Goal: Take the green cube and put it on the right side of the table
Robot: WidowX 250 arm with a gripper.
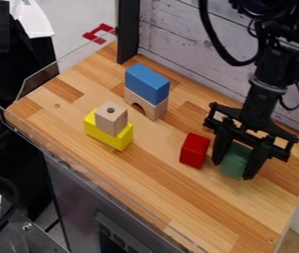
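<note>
block (235, 162), green, striped wood (153, 170) beneath

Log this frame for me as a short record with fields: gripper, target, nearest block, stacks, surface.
gripper: black, two-finger, over the table's right part in view
target: green cube, held between the fingers; lifted or resting, cannot tell
nearest block: red block, just left of the gripper in view
stack 1: blue block on wooden arch
stack 2: holed wooden block on yellow block
surface: wooden table
</note>
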